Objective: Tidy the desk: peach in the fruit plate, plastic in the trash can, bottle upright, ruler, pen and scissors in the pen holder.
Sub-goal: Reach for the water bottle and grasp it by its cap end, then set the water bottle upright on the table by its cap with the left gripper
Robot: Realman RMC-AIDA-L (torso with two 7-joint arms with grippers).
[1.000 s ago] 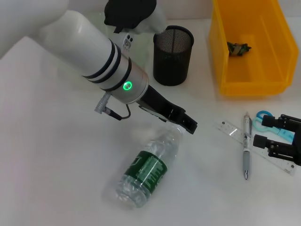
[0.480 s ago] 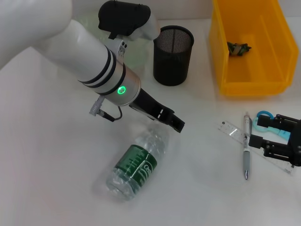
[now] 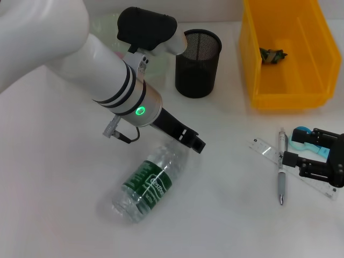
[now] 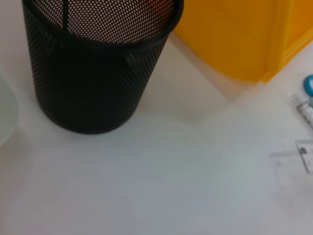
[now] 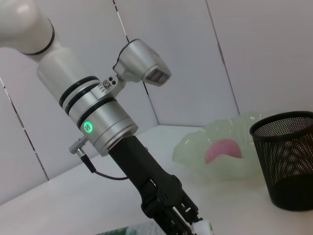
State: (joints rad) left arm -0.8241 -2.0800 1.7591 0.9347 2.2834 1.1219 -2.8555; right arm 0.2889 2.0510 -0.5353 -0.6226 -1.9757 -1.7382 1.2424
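Plastic point(image 3: 272, 55) in trash can point(image 3: 252, 75) (right of pen holder point(image 3: 198, 63))

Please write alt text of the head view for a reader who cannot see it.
The left gripper is at the neck of a clear plastic bottle lying on the white desk. The right gripper is over blue-handled scissors, beside a grey pen.

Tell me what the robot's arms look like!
The left arm is fat and white with black rings, a silver wrist with a glowing green light, a grey cable and a black claw. The right claw is black and blocky.
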